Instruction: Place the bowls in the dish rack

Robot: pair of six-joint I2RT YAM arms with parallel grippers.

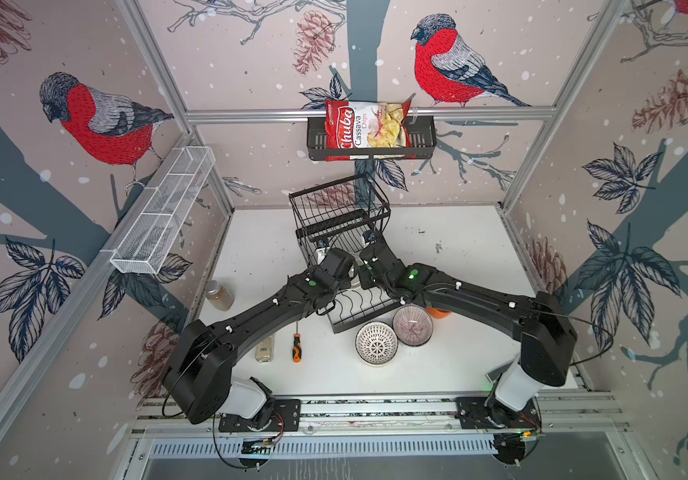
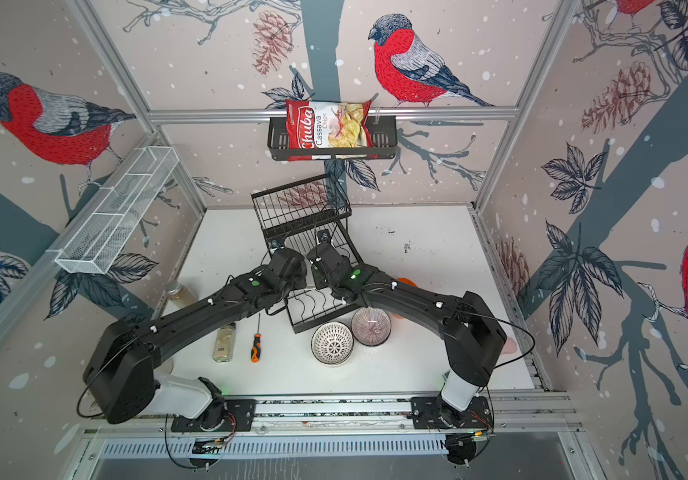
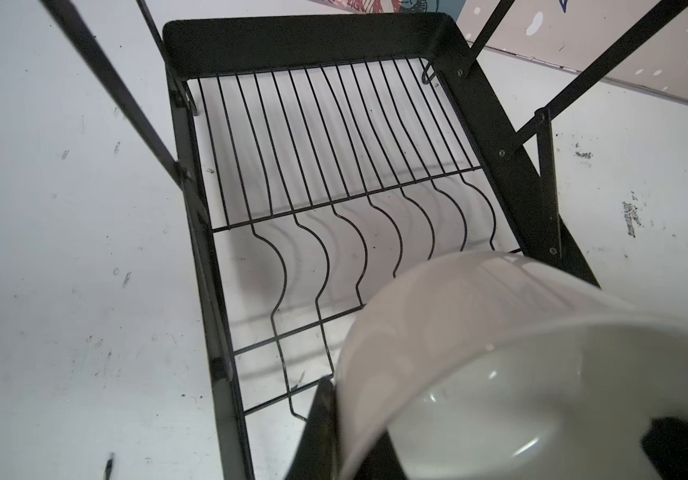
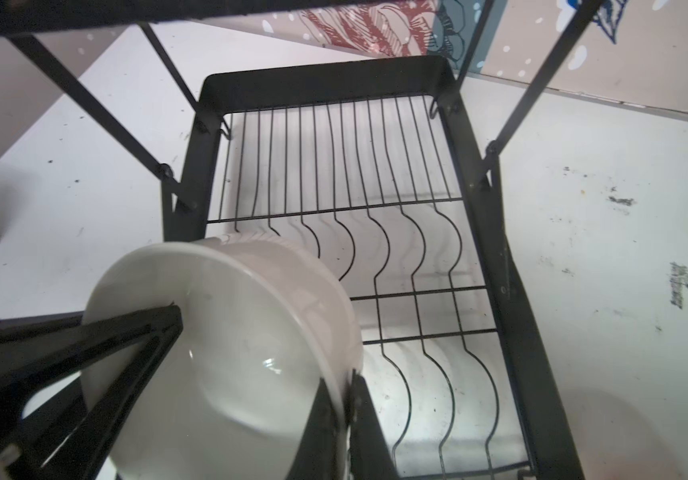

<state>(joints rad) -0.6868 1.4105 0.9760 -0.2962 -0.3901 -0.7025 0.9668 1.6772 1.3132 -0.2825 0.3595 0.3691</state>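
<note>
A plain white bowl [image 4: 226,332] hangs tilted over the lower tray of the black wire dish rack [image 4: 321,87]. My right gripper [image 4: 347,390] is shut on one side of its rim. My left gripper [image 3: 344,415] is shut on the opposite rim of the same white bowl [image 3: 479,316], above the rack's wavy dividers [image 3: 313,45]. In both top views the two wrists meet over the rack [image 1: 342,216] and hide most of this bowl. In front of the rack stand a black-and-white bowl [image 1: 376,343] and a purple-striped bowl [image 1: 412,325]. An orange bowl [image 1: 438,312] shows partly under the right arm.
A screwdriver [image 1: 296,348], a small spice jar lying flat [image 1: 264,348] and a brown-filled jar [image 1: 219,295] are on the table's left. A black shelf basket with a chips bag [image 1: 371,139] hangs on the back wall. A white mesh tray [image 1: 163,212] hangs on the left wall.
</note>
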